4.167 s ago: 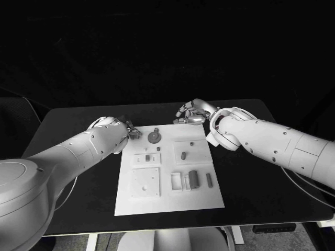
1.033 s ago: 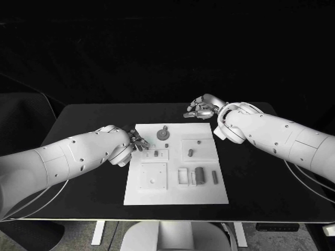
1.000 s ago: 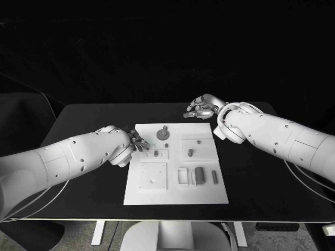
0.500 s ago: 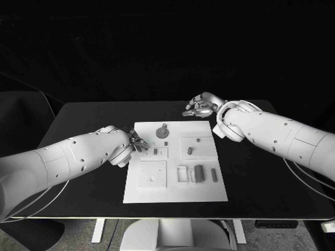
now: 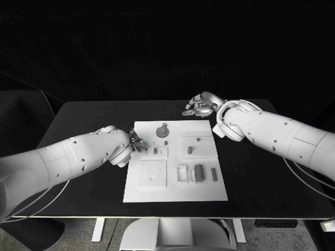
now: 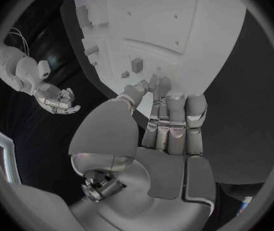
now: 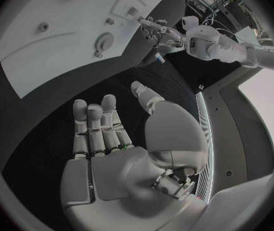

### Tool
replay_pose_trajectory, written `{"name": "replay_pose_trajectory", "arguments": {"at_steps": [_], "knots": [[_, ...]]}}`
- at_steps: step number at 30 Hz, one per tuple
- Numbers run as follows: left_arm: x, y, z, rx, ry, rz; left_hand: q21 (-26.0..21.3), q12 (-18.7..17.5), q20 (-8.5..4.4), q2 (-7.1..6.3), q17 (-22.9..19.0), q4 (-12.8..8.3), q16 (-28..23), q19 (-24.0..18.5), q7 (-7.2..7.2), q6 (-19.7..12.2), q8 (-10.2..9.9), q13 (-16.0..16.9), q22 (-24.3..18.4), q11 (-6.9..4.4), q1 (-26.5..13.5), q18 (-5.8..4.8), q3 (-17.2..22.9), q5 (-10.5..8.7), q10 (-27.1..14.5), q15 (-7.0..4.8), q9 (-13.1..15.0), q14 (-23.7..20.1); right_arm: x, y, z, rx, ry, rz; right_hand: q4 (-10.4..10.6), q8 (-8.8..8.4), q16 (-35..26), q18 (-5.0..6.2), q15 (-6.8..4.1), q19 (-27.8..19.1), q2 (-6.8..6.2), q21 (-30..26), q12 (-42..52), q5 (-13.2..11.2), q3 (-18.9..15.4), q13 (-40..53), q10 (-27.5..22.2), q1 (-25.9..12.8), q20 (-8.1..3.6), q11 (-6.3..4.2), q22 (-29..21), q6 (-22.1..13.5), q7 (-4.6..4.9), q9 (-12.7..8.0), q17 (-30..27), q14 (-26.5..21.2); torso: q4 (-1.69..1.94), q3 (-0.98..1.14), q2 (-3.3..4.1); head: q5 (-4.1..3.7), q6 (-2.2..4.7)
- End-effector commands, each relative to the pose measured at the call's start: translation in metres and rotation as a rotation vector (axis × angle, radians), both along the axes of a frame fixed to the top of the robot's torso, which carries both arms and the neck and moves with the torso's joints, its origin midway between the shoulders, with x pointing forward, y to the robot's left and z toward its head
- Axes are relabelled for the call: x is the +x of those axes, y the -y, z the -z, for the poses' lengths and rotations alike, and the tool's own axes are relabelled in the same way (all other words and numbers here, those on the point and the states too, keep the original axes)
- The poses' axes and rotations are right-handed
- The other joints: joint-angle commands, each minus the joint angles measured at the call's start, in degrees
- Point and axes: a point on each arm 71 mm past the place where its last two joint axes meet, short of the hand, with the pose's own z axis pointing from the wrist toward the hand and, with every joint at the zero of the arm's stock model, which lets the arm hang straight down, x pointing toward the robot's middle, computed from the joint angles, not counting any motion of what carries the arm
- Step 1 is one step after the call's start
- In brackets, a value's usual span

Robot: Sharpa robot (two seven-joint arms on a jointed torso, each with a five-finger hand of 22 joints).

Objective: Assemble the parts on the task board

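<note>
The white task board (image 5: pixel 175 189) lies mid-table with grey parts: a round part (image 5: pixel 162 132) at its far end, a small pegged block (image 5: pixel 155 152), an oval piece (image 5: pixel 190 151) and several bars (image 5: pixel 199 172) in slots. My left hand (image 5: pixel 138 144) is at the board's left edge beside the pegged block. In the left wrist view its fingers (image 6: pixel 175 113) lie straight and together, the thumb tip meeting them over the board (image 6: pixel 195 31); I cannot tell if a part sits between. My right hand (image 5: pixel 200 106) hovers past the far right corner, its fingers (image 7: pixel 98 128) spread and holding nothing.
Black table (image 5: pixel 273 178) surrounds the board with bare room on both sides and in front. A square plate (image 5: pixel 152 174) with a round hole sits on the board's near left. The right wrist view shows the board (image 7: pixel 60 31) and my left hand (image 7: pixel 153 26) at its rim.
Since the oldest frame my left hand has come nearer along the board's left edge, from beside the round part to beside the pegged block. Over the last half second nothing visibly moved.
</note>
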Motion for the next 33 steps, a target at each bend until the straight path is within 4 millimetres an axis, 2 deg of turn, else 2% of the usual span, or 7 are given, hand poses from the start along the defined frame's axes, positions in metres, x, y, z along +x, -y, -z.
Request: {"name": "replay_pose_trajectory", "arguments": {"at_steps": [1, 33], "knots": [[-0.0009, 0.0018, 0.0028, -0.001, -0.015, 0.002, 0.21, 0.26, -0.22, 0.21, 0.68, -0.68, 0.24, -0.04, -0.02, 1.41, 1.18, 0.06, 0.09, -0.16, 0.17, 1.42, 0.92, 0.23, 2.76, -0.40, 1.05, -0.13, -0.0006, -0.0014, 0.0005, 0.000, -0.006, -0.014, 0.17, 0.24, -0.02, -0.42, 0.08, -0.16, 0.21, -0.25, 0.07, -0.12, -0.30, -0.10, -0.11, -0.41, -0.10, -0.02, -0.07, -0.41, 0.08, -0.09, -0.06, -0.17, -0.03, 0.02, 0.04, -0.04, -0.10], [-0.0021, 0.0029, 0.0082, 0.011, -0.050, 0.013, 0.26, 0.20, -0.22, 0.14, 0.68, -0.57, 0.28, -0.03, -0.01, 1.37, 1.10, 0.03, 0.10, -0.17, -0.11, 1.41, 0.99, 0.24, 2.80, -0.39, 1.02, -0.16, -0.0009, -0.0014, 0.0010, 0.000, -0.008, -0.016, 0.19, 0.25, -0.01, -0.42, 0.08, -0.16, 0.25, -0.25, 0.09, -0.12, -0.32, -0.11, -0.11, -0.47, -0.11, -0.02, -0.08, -0.44, 0.08, -0.09, -0.07, -0.17, 0.01, 0.00, 0.09, -0.37, -0.47]]}}
